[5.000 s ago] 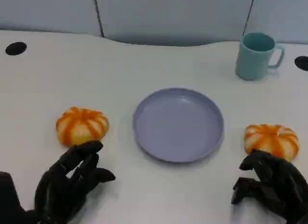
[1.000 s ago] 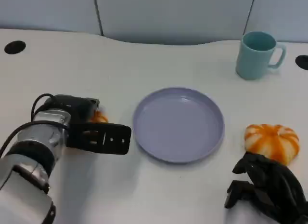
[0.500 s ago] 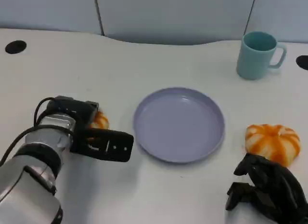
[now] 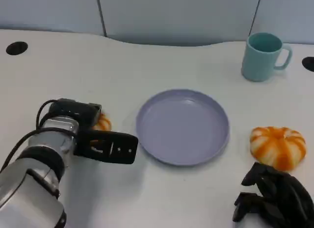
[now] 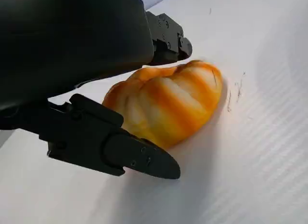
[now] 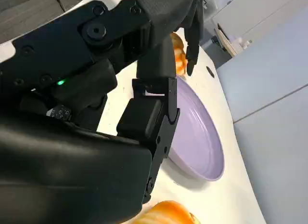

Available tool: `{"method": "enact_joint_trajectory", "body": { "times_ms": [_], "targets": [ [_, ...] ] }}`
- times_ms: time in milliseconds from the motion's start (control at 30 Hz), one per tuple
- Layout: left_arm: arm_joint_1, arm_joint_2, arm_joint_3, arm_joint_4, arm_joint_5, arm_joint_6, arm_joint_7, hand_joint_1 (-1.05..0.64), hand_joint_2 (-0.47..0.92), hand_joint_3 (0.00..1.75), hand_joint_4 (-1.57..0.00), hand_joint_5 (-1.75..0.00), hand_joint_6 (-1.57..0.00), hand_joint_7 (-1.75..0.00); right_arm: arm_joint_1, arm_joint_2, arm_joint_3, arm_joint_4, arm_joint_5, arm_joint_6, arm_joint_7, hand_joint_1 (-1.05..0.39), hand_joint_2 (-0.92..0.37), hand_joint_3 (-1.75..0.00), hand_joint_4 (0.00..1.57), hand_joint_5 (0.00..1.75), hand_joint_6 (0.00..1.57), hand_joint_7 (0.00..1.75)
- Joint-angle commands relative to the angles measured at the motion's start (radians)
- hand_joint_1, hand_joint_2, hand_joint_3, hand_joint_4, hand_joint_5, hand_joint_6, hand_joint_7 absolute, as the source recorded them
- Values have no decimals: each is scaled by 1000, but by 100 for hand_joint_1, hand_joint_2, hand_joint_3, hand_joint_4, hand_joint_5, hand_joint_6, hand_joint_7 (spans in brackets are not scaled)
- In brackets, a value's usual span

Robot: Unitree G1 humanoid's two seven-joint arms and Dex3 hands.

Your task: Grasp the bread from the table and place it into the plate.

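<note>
Here's the left bread roll (image 5: 168, 106), a plump pumpkin-shaped bun, ribbed into soft lobes, orange stripes running over a pale cream crust with a slight glossy sheen. It sits on the white bench (image 4: 147, 61), just to the left of the lavender plate (image 4: 182, 126), and from the head view only a sliver of orange peeks out from behind the arm. The left hand (image 4: 100, 139) is right over it: black fingers (image 5: 125, 154) curve along one side of the roll, another black part stands open at the opposite side, so the roll sits between them. They do not clamp it yet. The silver forearm (image 4: 37, 174) slants in toward the plate, with black cable looped over its wrist.

The plate is round, shallow, smooth matte plastic by the look of it, with a low raised rim, and nothing lies in it.

To the right of the plate rests a second bread roll (image 4: 277, 146), same striped orange and cream, same domed, segmented shape. Just nearer the robot than that roll, the right hand (image 4: 274, 198) hovers above the bench, black fingers curled in, holding nothing and not touching the roll.

Beyond the plate, off to its right, stands a teal mug (image 4: 262, 56), upright, smooth-walled, handle pointing away from the plate.
</note>
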Motion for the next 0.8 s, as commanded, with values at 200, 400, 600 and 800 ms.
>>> {"method": "enact_joint_trajectory", "body": {
  "times_ms": [200, 400, 600, 800],
  "targets": [
    [68, -4, -3, 21, -5, 3, 37, -42, 86, 2, -21, -9, -27, -5, 17, -33, -6, -34, 8, 25, -9, -87, -76, 0, 138, 94, 120, 91],
    [86, -1, 9, 20, -21, -14, 61, -36, 89, 1, -40, -10, -46, -4, 21, -31, -7, -38, 6, 23, -11, -86, -77, -1, 138, 94, 118, 93],
    [100, 14, 17, 15, -31, -46, 138, -26, 92, 13, -82, -40, -75, -4, 21, -29, -10, -37, 13, 18, -5, -87, -76, 0, 137, 95, 118, 94],
    [110, 31, -3, 14, -16, -94, 206, -38, 91, 1, -78, -141, -114, -5, 23, -27, -10, -39, 10, 16, -12, -88, -76, 0, 139, 95, 119, 94]
  ]
}}
